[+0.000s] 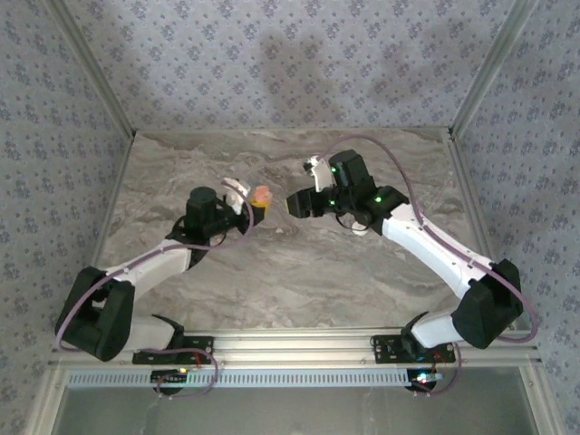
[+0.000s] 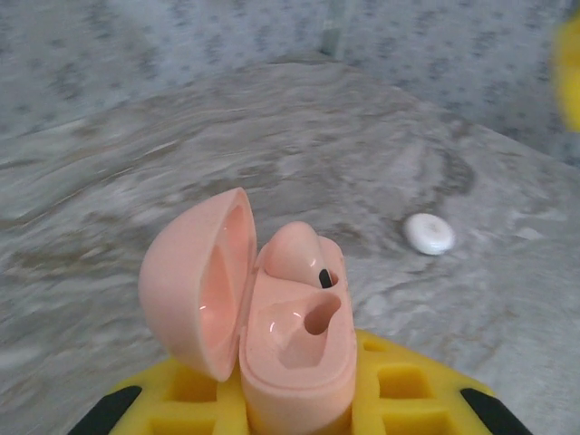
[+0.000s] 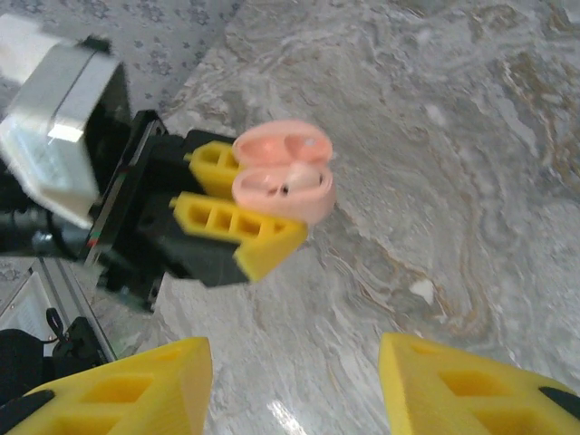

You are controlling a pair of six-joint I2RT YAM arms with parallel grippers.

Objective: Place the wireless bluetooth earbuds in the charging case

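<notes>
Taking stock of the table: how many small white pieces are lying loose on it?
1. The small white piece lies on the table, to the right of the open case in the left wrist view. More may be hidden.

Setting: a robotics lab test cell, not a lived-in room. Evidence: a marble-print table [image 1: 290, 281] is boxed in by flat floral-print wall panels [image 1: 272, 63] on bare aluminium posts [image 1: 95, 77]. A slotted aluminium rail [image 1: 290, 344] at the near edge carries the left arm [image 1: 145, 263] and right arm [image 1: 435, 240]. Exposed purple cabling [image 1: 68, 308]; green status LEDs [image 1: 375, 198] are lit.
</notes>
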